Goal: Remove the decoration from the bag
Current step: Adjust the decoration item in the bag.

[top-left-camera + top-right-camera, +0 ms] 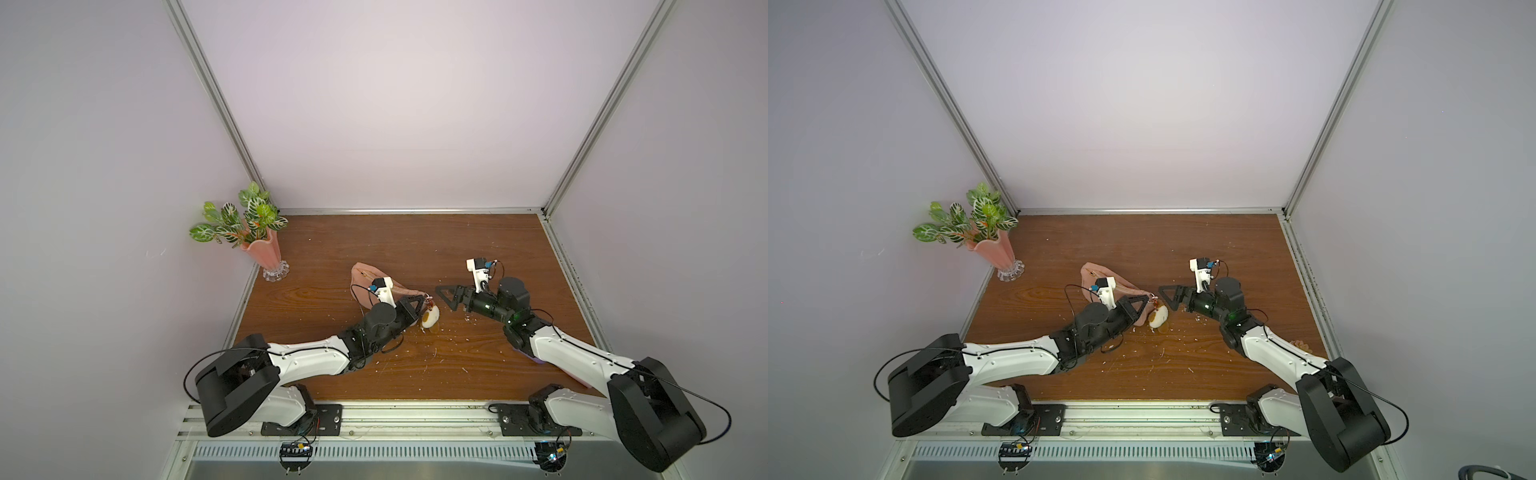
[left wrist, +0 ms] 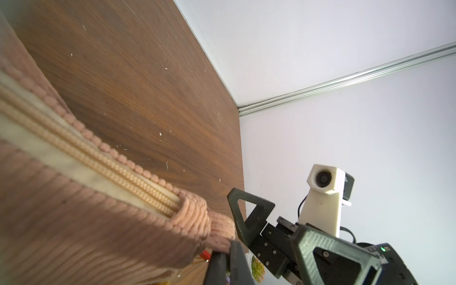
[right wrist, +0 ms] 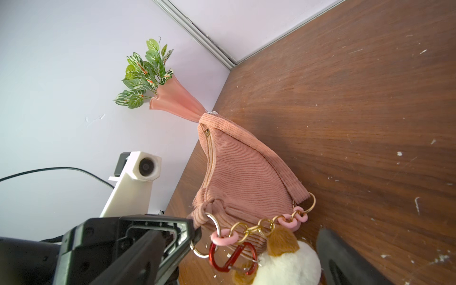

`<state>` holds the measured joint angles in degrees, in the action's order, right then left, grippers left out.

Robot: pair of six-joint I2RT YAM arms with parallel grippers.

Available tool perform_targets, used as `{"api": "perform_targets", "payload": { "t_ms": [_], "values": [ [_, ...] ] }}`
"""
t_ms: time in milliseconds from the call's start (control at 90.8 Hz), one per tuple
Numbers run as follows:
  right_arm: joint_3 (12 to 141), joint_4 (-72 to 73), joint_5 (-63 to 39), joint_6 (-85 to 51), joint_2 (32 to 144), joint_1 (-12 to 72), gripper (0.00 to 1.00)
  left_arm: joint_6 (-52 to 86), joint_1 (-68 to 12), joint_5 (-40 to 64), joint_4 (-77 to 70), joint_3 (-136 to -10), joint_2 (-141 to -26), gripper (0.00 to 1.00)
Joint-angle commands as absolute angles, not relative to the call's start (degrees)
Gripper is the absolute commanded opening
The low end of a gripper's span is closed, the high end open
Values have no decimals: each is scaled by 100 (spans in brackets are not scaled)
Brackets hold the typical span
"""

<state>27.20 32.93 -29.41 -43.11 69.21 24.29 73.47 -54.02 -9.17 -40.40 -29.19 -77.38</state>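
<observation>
The salmon-pink ribbed bag [image 1: 365, 277] [image 1: 1095, 275] [image 3: 237, 172] lies on the wooden table with its zipper [image 2: 103, 158] showing. My left gripper [image 1: 424, 301] [image 1: 1148, 300] [image 2: 230, 249] is shut on the bag's end tab [image 2: 222, 234], next to the ring of a gold and pink chain [image 3: 266, 225]. A red clip [image 3: 232, 256] hangs the decoration [image 1: 431, 318] [image 1: 1158, 316] [image 3: 286, 266], a cream and brown plush, from that chain. The plush rests on the table. My right gripper [image 1: 448, 301] [image 1: 1168, 300] stands open just right of the plush, one of its fingers [image 3: 343, 259] beside it, touching nothing.
A pink vase with green leaves [image 1: 266, 253] [image 3: 172, 101] stands in the back left corner against the wall. White crumbs [image 1: 432, 353] are scattered over the table. A purple thing [image 1: 536, 359] lies partly hidden under my right forearm. Enclosure walls bound three sides.
</observation>
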Motion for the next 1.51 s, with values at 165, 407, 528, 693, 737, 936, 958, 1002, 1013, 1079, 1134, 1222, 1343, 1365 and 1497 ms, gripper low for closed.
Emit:
{"api": "perform_targets", "payload": {
  "t_ms": [165, 407, 528, 693, 737, 936, 958, 1002, 1013, 1079, 1134, 1222, 1343, 1365, 1497],
  "values": [
    [2626, 3343, -2784, -4263, 6551, 2400, 99, 8127, -5344, -859, -4172, -3006, -7692, 0],
    [2566, 2871, -2444, -3944, 6222, 2416, 99, 8278, -5337, -1265, -4447, -2880, -7498, 0],
    [2418, 2860, -2514, -3731, 6072, 2449, 99, 8155, -5319, -1184, -4213, -3110, -7479, 0],
    [2256, 2725, -2397, -3500, 5910, 2628, 99, 7981, -5319, -1034, -4252, -3278, -7481, 0],
    [2217, 2692, -2317, -3436, 5846, 2698, 99, 7993, -5322, -1057, -4247, -3279, -7453, 0],
    [2019, 2508, -1784, -3153, 5605, 3167, 97, 8044, -5317, -1184, -4096, -3323, -7294, 0],
    [1990, 2499, -1670, -3144, 5583, 3218, 97, 8038, -5317, -1186, -4078, -3333, -7277, 0],
    [1911, 2515, -1504, -3138, 5550, 3296, 97, 8029, -5317, -1191, -4017, -3367, -7254, 0],
    [1887, 2523, -1468, -3142, 5548, 3322, 97, 8027, -5317, -1189, -4004, -3380, -7248, 0],
    [1791, 2614, -1295, -3171, 5529, 3419, 96, 7980, -5317, -1187, -3954, -3408, -7205, 0],
    [1758, 2707, -1184, -3220, 5573, 3474, 97, 7979, -5317, -1191, -3899, -3429, -7186, 0],
    [1800, 2843, -1109, -3263, 5723, 3569, 97, 7964, -5316, -1185, -3906, -3450, -7165, 0],
    [1951, 3055, -1033, -3270, 6038, 3690, 97, 7958, -5317, -1170, -3883, -3472, -7186, 0],
    [1982, 3088, -1016, -3270, 6100, 3704, 96, 7962, -5317, -1165, -3882, -3476, -7182, 0],
    [2163, 3349, -963, -3287, 6508, 3777, 97, 7980, -5317, -1135, -3885, -3472, -7207, 0]
  ]
}}
